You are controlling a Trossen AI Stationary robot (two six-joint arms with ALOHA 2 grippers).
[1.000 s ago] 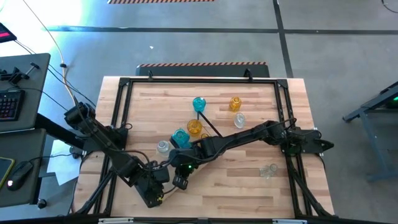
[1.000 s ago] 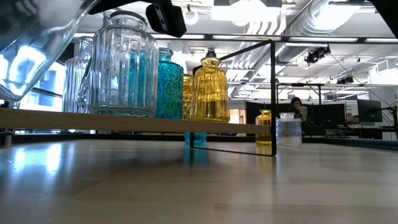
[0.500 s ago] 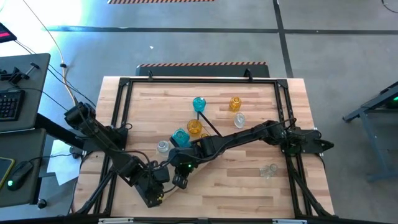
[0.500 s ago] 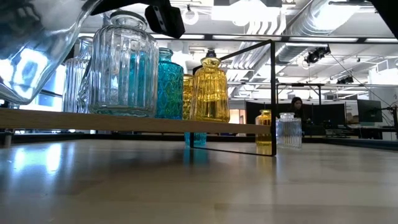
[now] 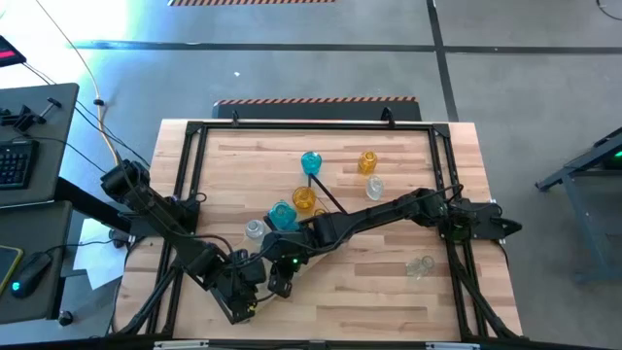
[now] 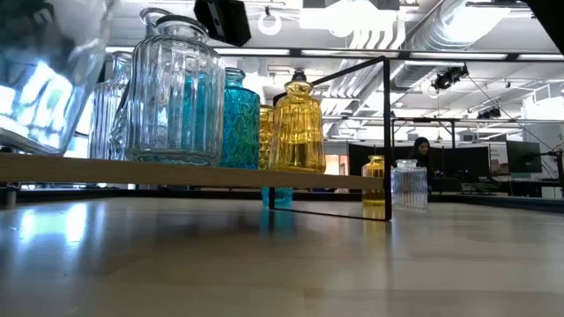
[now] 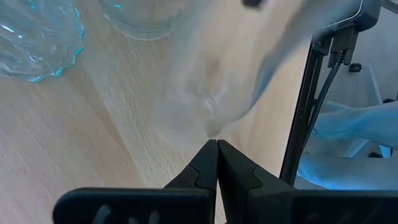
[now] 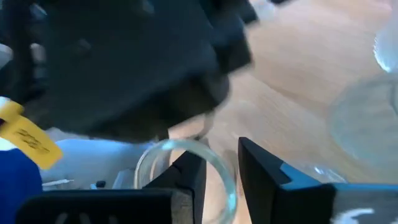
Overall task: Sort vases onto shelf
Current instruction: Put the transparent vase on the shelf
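left gripper [image 7: 216, 144]: fingers shut | right gripper [image 8: 219, 163]: fingers parted (both low, near front)

A grey concrete floor [image 5: 292, 49] crossed by dark lines surrounds the wooden counter [image 5: 389, 301]. A desk [image 5: 29, 126] with a keyboard [image 5: 12, 163] stands beside it. Beyond, ceiling ducts [image 6: 388, 35] and monitors [image 6: 520, 157] fill an open workshop, where a person [image 6: 421, 151] sits.

Clear, teal and amber vases [image 6: 297, 126] upright in a row on the light-wood shelf [image 6: 220, 175]; others beyond.
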